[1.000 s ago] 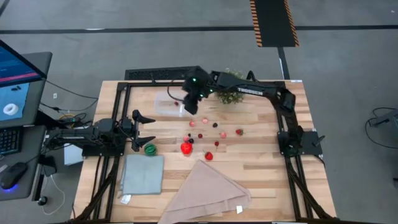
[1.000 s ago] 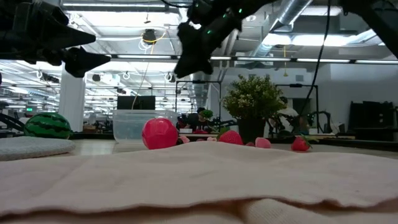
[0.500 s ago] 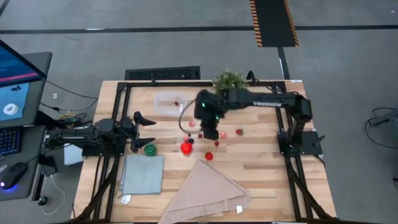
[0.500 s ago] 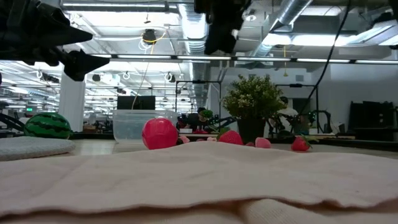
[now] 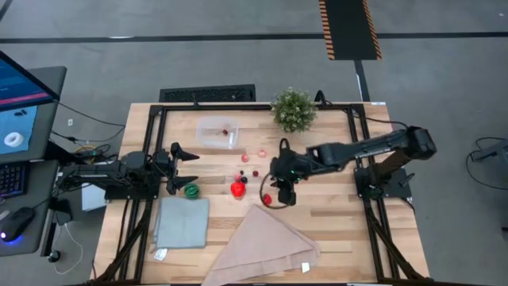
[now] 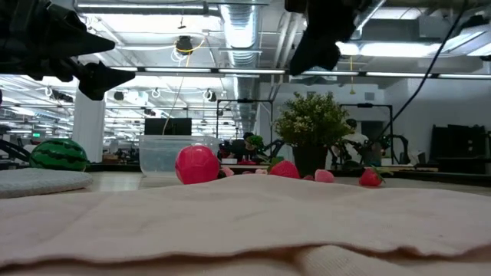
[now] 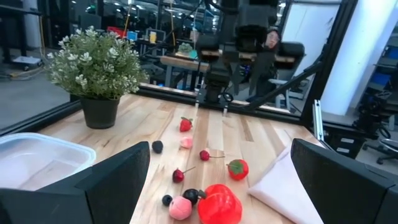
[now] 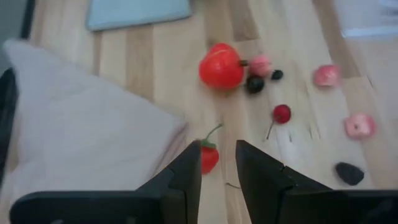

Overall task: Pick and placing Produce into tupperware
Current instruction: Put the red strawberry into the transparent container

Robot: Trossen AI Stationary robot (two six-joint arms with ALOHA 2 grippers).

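Right gripper [image 5: 284,195]: centre of the high view, fingers parted a narrow gap, empty, poised over a small red strawberry [image 8: 208,157].
Left gripper [image 5: 181,168]: left of centre, spread wide, empty, waiting.
Produce [image 5: 237,188]: scattered mid-table; one red piece lies inside the tupperware [image 5: 216,133], upper centre-left.
Step, as judged: reaching for the next piece. Next move calls for descent, closing on the strawberry, then carrying it to the container.
Change: a second ago the right gripper was at the tupperware; it has since swung out to the scatter.
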